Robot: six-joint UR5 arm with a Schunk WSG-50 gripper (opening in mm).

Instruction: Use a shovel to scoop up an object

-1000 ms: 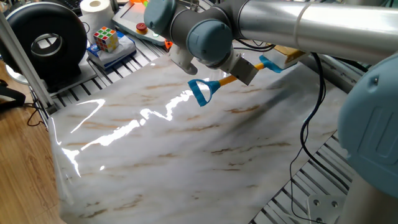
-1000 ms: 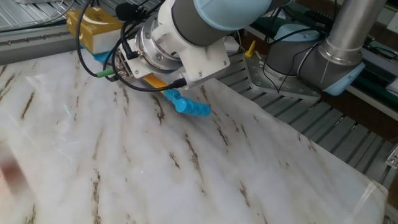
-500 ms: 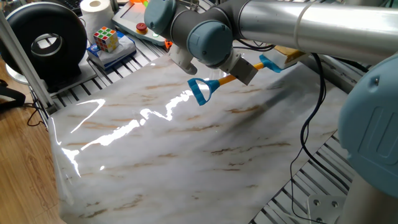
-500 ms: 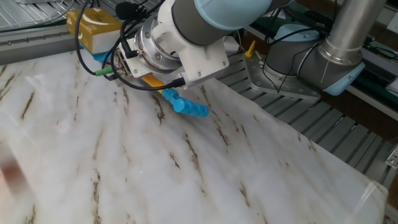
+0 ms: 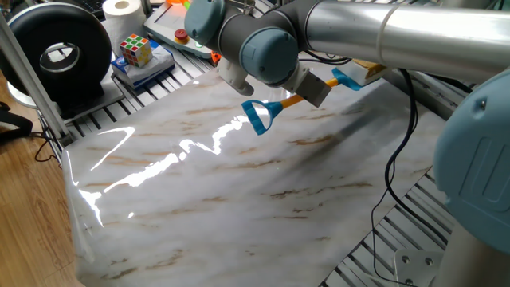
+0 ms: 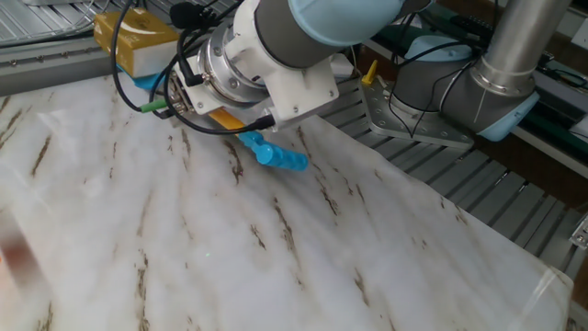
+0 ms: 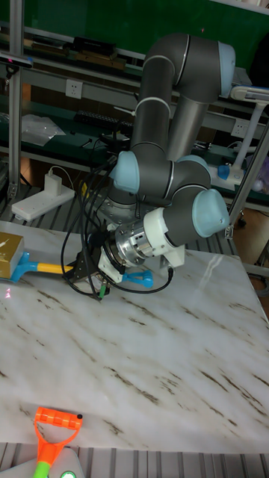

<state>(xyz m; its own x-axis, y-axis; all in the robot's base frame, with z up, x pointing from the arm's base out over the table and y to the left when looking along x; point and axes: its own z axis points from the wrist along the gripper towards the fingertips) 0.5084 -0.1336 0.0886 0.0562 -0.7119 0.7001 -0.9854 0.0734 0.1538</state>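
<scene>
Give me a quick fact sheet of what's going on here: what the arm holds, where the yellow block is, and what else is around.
Held tool: shovel, gripped by its orange shaft
Gripper: shut on the shovel
Shovel blade: at the edge of the block, touching it
Block: at the table's far edge
Handle loop: points away from the block
Table: marble-patterned top
Nearby: puzzle cube, paper roll, orange-handled tool

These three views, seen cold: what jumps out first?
The big grey arm fills every view, its gripper shut on the shovel by the orange shaft, blue loop end hanging over the marble-patterned table. At the far edge the light-blue blade meets the tan-yellow block. A puzzle cube sits off the table's corner.
</scene>
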